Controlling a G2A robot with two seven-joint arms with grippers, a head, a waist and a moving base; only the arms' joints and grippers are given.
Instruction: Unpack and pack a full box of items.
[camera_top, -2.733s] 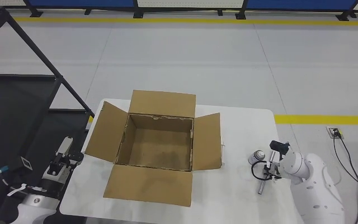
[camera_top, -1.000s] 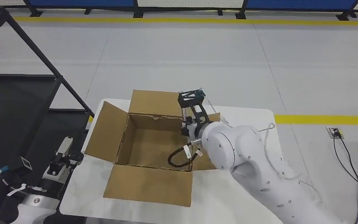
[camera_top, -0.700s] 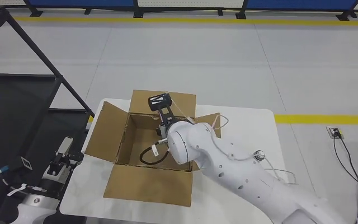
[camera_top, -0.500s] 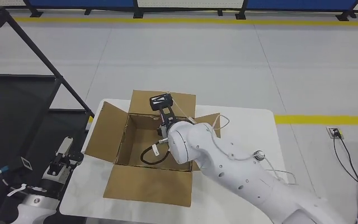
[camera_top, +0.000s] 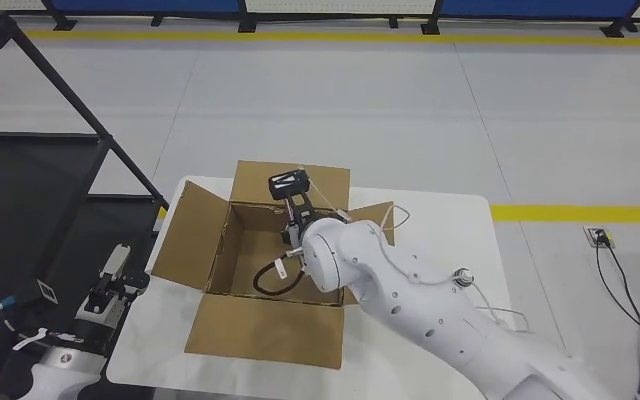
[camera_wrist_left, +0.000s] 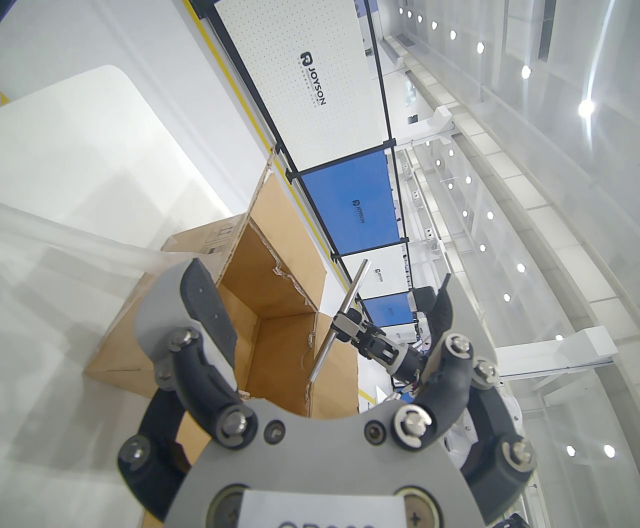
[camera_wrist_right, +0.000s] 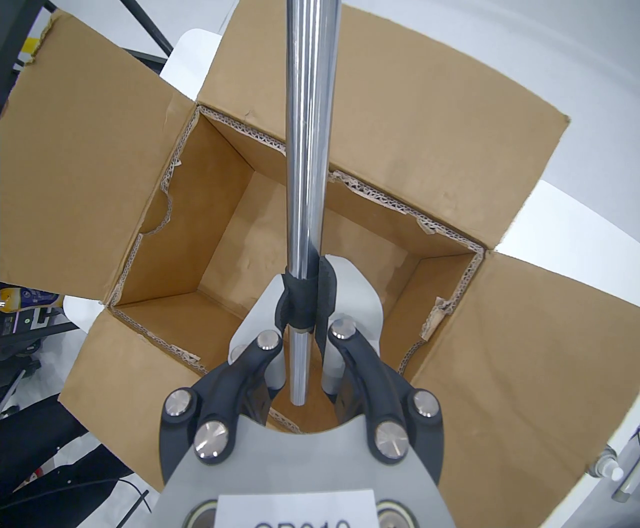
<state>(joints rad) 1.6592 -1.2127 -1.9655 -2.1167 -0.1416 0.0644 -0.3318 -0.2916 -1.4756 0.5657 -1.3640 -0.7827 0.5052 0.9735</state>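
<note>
Box (camera_top: 262, 330) mid-frame in top view, 4 flaps splayed so the mouth is free for loading. Right gripper (camera_wrist_right: 306, 295) is clamped on a steel rod (camera_wrist_right: 306, 150), steep over the mouth, probably to clear the walls. Left gripper (camera_wrist_left: 324, 305) is spread wide with nothing in it, parked lower left. White table (camera_top: 440, 230), grey floor, yellow line (camera_top: 560, 212) right.

Box (camera_top: 280, 265) sat mid-table (camera_top: 440, 230), flaps spread out on all four sides. Rod (camera_wrist_right: 306, 150) sat clamped in right gripper (camera_wrist_right: 305, 300), above box's inside, near its back wall. Bottle (camera_top: 462, 277) stood on table right of box, apart from it. Left gripper (camera_wrist_left: 320, 290) was by table's left edge, left of box.
</note>
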